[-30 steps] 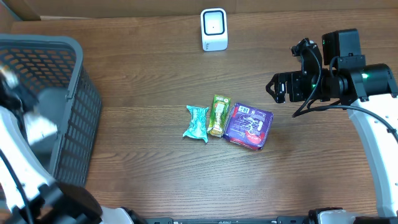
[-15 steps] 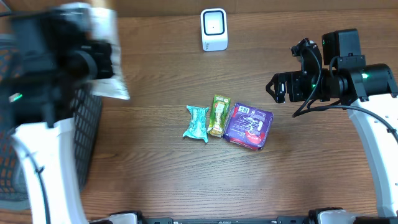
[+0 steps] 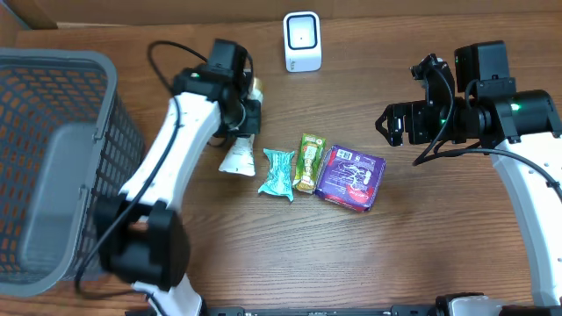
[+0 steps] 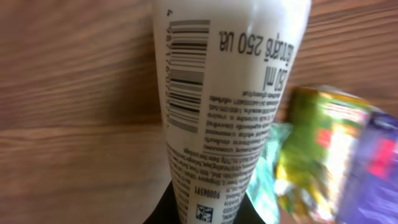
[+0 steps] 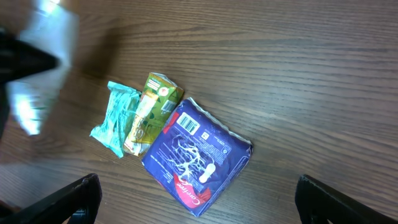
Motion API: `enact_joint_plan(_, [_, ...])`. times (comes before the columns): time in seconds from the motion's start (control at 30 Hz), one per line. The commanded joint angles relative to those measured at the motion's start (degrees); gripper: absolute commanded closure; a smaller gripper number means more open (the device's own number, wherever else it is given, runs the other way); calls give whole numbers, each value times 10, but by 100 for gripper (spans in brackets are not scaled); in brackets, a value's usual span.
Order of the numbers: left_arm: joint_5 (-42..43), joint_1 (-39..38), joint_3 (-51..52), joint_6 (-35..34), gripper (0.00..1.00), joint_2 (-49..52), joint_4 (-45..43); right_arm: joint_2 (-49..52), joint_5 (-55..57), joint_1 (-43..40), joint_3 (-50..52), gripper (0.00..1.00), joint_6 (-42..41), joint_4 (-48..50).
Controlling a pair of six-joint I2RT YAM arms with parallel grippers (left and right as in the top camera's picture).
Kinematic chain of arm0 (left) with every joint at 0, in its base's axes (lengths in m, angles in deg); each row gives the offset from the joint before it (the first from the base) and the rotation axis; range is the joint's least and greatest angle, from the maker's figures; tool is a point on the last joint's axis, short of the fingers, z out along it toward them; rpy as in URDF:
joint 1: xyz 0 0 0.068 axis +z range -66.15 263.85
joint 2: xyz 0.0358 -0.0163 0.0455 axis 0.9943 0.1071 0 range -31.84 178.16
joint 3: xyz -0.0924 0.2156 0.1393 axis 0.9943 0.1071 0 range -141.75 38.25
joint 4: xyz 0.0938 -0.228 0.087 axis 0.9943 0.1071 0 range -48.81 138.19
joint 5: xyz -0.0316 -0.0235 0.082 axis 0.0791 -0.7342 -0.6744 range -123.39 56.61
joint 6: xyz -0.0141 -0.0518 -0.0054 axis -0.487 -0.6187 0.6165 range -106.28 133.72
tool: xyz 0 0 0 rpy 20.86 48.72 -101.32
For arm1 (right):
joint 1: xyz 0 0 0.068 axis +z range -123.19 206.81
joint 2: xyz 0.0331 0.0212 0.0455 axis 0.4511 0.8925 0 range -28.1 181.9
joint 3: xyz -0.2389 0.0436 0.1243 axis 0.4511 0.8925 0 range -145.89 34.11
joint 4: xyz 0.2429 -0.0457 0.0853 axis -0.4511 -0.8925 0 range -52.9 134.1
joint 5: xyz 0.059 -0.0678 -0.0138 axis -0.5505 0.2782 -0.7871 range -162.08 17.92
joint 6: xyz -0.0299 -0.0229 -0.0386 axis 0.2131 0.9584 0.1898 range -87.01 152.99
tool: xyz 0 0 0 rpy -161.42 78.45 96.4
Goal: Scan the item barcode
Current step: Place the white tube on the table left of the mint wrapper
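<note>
The left jaws are pressed together on the white tube (image 4: 230, 93), which is pinched around its middle; in the left wrist view its barcode (image 4: 186, 74) is turned toward the camera. Whether the tube's wide end touches the table (image 3: 439, 254) cannot be told. Seen from overhead, the tube (image 3: 237, 158) is held over the table, with the scanner (image 3: 302, 41) at about 1 o'clock from it and well apart. Just beside it, at 4 o'clock, the teal wrapper (image 3: 278, 173) is found, then the green packet (image 3: 308, 161) and the purple packet (image 3: 351, 177). The basket (image 3: 53, 79) lies at 9 o'clock. The right jaws are spread wide and nothing is held in them; they are parked at 3 o'clock of the packets.

The step in hand is judged to be the setting down of the tube beside the packets. For the next move, the tube would need to be brought down to the table, just beside the teal wrapper, and released from the left jaws.

Against the earlier frames, the left arm (image 3: 176, 149) is seen to have been swung from above the basket out over the table, the tube with it. The right arm (image 3: 492, 114) and the three packets are unchanged.
</note>
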Motion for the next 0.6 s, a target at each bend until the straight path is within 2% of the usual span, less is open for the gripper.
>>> enact_joint_plan(0.0, [-13,-4,3,-19,96,40,-11,0,-3,4,0,0,-2,1])
enact_joint_plan(0.17, [2,-4,3,-19,95,98,-15,0,-3,4,0,0,-1,3])
enact_joint_plan(0.23, [18,-5,3,-19,89,111,-13,0,-3,4,0,0,-2,4])
enact_joint_plan(0.27, [26,-5,3,-20,81,116,-13,0,-3,4,0,0,-1,4])
enact_joint_plan(0.3, [35,-5,3,-19,65,120,-14,0,-3,4,0,0,-1,4])
enact_joint_plan(0.33, [38,-5,3,-20,36,122,-14,0,-3,4,0,0,-2,4])
enact_joint_plan(0.37, [39,-5,3,-22,16,124,-15,0,-3,4,0,0,-2,4])
enact_joint_plan(0.4, [39,-5,3,-22,0,124,-15,0,-3,4,0,0,-1,4])
enact_joint_plan(0.57, [38,-3,2,-22,0,123,-15,0,-3,4,0,0,-2,5])
